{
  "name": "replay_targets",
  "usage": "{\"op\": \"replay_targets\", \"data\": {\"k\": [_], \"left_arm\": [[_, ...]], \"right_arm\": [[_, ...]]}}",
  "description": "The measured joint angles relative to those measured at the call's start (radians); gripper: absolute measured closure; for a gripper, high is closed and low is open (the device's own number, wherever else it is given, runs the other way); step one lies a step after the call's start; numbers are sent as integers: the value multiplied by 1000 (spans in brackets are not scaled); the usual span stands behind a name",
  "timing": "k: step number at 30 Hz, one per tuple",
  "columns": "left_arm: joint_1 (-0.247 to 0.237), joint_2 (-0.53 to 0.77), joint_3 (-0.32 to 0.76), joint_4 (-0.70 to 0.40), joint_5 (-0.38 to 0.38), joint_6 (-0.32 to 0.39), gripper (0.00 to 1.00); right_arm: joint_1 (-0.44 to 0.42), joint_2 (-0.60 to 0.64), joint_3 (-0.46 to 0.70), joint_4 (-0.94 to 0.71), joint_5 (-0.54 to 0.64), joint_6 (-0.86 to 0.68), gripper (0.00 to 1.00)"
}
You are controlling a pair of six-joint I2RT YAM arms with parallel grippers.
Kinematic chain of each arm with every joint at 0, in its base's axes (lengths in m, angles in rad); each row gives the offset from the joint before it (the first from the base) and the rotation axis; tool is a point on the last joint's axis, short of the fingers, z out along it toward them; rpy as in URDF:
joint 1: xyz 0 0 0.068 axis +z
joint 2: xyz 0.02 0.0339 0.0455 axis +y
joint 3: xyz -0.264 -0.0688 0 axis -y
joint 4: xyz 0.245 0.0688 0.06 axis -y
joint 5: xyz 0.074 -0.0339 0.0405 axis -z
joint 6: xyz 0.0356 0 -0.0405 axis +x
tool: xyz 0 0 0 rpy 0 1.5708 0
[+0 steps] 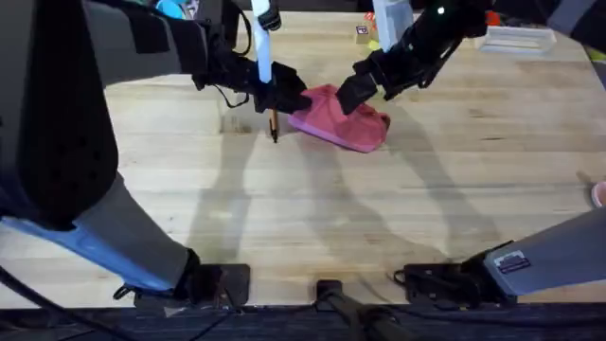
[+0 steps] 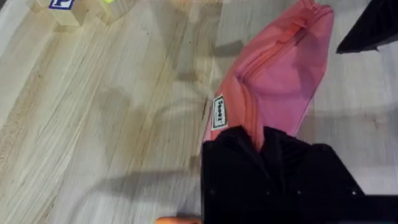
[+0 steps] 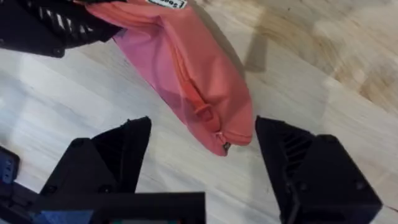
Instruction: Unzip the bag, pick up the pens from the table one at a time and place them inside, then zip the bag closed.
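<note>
While the bag [image 1: 343, 120] is held above the table [image 1: 379, 208], left gripper [image 1: 284, 98] pinches bag's near-left end, a pen [image 1: 274, 124] hanging just beside it. Right gripper [image 3: 202, 155] spread wide, fingers straddling bag's opposite zipper-pull end, not touching.

Bright overhead light fell evenly on the pale tabletop [image 1: 398, 199], throwing soft, doubled arm shadows toward the camera, while the left arm [image 1: 57, 114] loomed large, dark and blurred close under the lens and both wrist views looked slightly soft.
</note>
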Motion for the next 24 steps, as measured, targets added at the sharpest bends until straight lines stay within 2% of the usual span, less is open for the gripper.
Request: {"op": "replay_targets", "data": {"k": [11, 24], "left_arm": [[0, 0, 0, 0, 0, 0, 958], [0, 0, 0, 0, 0, 0, 959]], "right_arm": [[1, 40, 0, 4, 0, 0, 20], [1, 40, 0, 6, 0, 0, 319]]}}
